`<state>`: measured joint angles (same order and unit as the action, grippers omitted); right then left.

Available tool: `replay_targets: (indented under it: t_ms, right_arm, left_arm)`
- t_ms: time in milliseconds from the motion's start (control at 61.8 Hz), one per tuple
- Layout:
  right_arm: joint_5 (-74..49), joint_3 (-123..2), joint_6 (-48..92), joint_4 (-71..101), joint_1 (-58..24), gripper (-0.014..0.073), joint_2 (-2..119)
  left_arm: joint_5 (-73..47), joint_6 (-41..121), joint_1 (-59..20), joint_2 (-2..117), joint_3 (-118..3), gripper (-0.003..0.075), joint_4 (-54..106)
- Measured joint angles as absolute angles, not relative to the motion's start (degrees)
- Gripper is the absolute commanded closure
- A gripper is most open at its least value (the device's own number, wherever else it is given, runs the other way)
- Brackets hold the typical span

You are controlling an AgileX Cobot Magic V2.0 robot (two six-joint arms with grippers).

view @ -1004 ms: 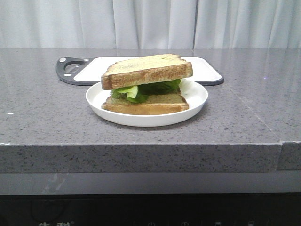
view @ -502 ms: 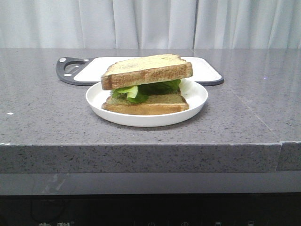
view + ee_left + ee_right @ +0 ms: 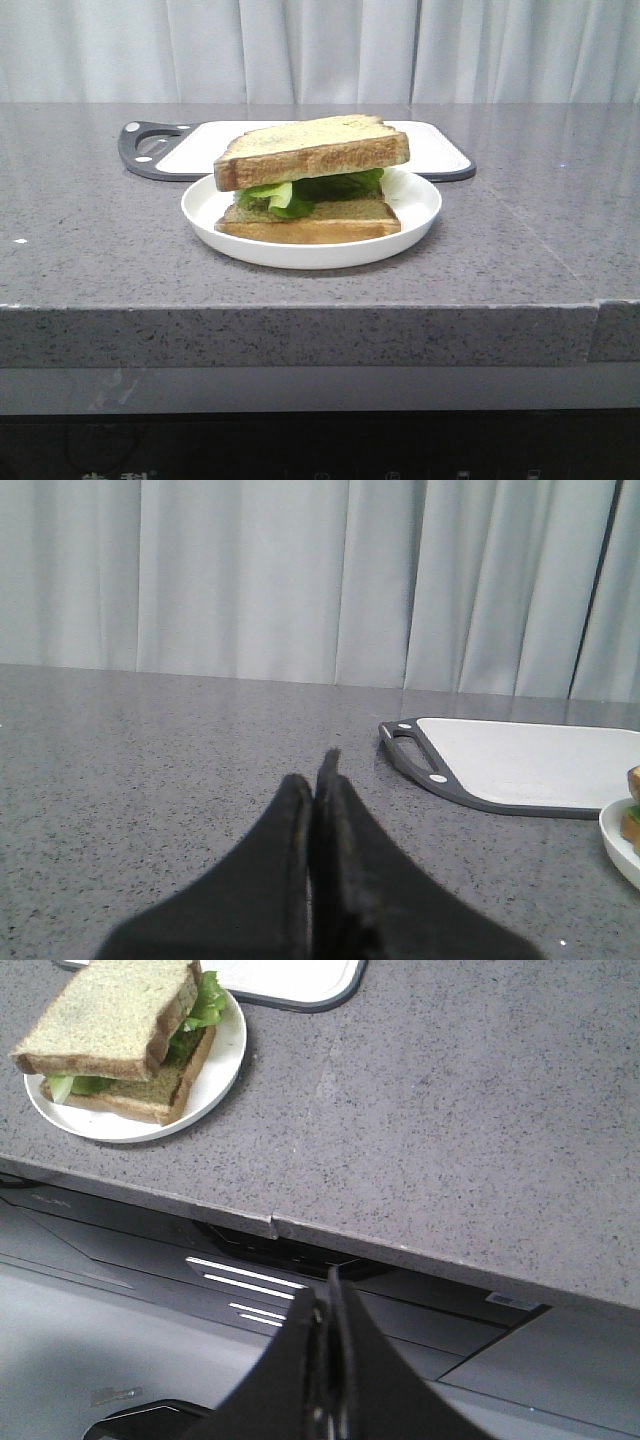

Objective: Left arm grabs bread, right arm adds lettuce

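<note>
White plate (image 3: 420, 215) on grey counter (image 3: 100, 250) — cutting board (image 3: 440, 150) behind.

From my station I see a grey speckled stone worktop (image 3: 110, 250) running the full width of the front view, its thick front edge dropping to a paler grey band and then a dark panel with faint white markings along the bottom. A seam splits the worktop's front edge near the right side. Behind it hangs a pale grey-white curtain (image 3: 320, 50) in soft vertical folds, closing off the whole back of the scene. The light is even and diffuse, leaving a dull sheen on the stone toward the far right. The right wrist view shows dark grey panels (image 3: 120, 1250) below the worktop's edge.
</note>
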<state>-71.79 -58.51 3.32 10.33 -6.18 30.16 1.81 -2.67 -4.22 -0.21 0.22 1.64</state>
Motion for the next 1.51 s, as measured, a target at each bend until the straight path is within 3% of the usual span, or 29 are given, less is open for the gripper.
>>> replay_targets:
  t_ms: [551,745,1117,1312,1506]
  right_arm:
    - [-70.87,-58.2,3.32,9.97,-6.18,0.0711,30.05]
    - [-56.14,-48.91,3.32,9.73,-5.08,0.0711,25.52]
    - [-17.54,-12.83,3.32,9.75,-2.71,0.0711,7.22]
    - [-8.12,-0.17,3.32,9.75,-2.71,0.0711,0.03]
    - [-6.54,1.48,3.32,9.75,-2.71,0.0711,-0.46]
  left_arm:
    - [1.81,-2.67,-4.22,-0.21,0.22,0.0741,1.64]
    - [1.81,-2.67,-4.22,-0.21,0.22,0.0741,1.64]
    - [1.81,-2.67,-4.22,-0.21,0.22,0.0741,1.64]
    - [1.81,-2.67,-4.22,-0.21,0.22,0.0741,1.64]
    - [1.82,-2.67,-4.22,-0.21,0.22,0.0741,1.64]
